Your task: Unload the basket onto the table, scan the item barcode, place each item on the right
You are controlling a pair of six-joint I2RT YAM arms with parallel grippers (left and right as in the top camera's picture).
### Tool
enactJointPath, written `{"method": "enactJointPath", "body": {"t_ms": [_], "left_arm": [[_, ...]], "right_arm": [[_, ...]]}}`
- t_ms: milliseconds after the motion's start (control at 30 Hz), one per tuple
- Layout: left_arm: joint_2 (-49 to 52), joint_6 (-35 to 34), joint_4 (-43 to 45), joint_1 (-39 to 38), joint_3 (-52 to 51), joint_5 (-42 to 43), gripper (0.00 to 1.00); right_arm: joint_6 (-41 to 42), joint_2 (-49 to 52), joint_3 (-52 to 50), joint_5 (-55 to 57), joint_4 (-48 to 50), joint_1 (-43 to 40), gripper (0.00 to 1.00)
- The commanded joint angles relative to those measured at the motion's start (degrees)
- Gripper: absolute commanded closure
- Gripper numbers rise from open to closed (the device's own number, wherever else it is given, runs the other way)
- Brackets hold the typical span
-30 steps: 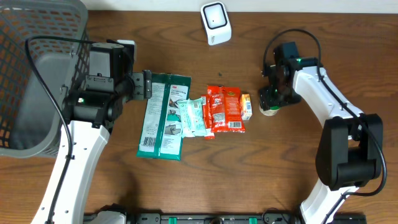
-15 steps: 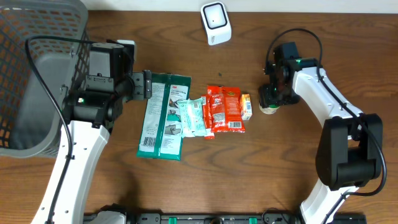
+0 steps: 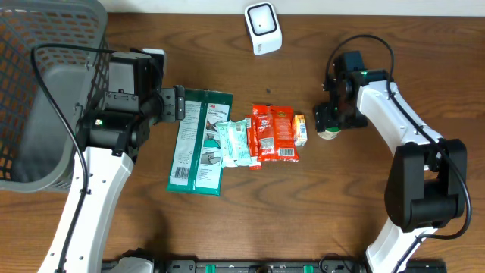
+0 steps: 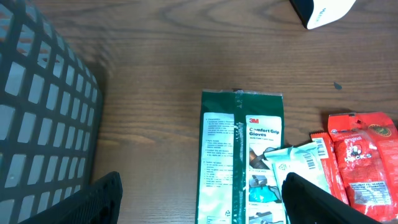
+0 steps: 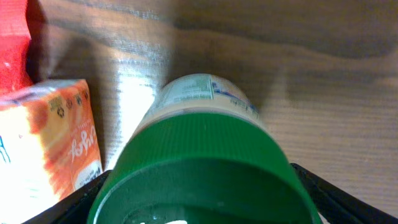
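broadly, brown wooden table (image 3: 341, 205) holds packets (image 3: 274, 133), scanner (image 3: 263, 27), basket (image 3: 38, 91).

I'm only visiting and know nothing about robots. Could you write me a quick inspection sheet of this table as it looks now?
Surface: brown wooden table.
Job's things: white scanner at the far edge; green-lidded jar under the right arm.
Clutter: green glove pack, pale packet, red snack packets, small orange box, in a row.
Grippers: left gripper open, empty; right gripper straddles the jar's lid, grip unclear.
Cables: black cable looped over each arm.
Surroundings: grey mesh basket at the left.
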Motion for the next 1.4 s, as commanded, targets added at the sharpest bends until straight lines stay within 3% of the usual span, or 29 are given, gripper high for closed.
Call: {"method": "enactJointPath", "body": {"t_ms": [0, 233, 800, 1367], "left_arm": [[0.2, -0.3, -0.1, 0.0, 0.1, -0.3, 0.17], [0.2, -0.3, -0.1, 0.0, 0.1, -0.3, 0.18], [0.2, -0.3, -0.1, 0.0, 0.1, -0.3, 0.18], [0.2, -0.3, -0.1, 0.0, 0.1, -0.3, 0.18]], "right_arm": [[0.7, -1.0, -0.9, 0.1, 1.1, 0.7, 0.20], [0.7, -1.0, -1.1, 0.1, 2.9, 0.7, 0.26], [0.7, -1.0, -4.2, 0.1, 6.6, 0.7, 0.28], [0.4, -1.0, -1.0, 0.1, 2.6, 0.7, 0.28]]}}
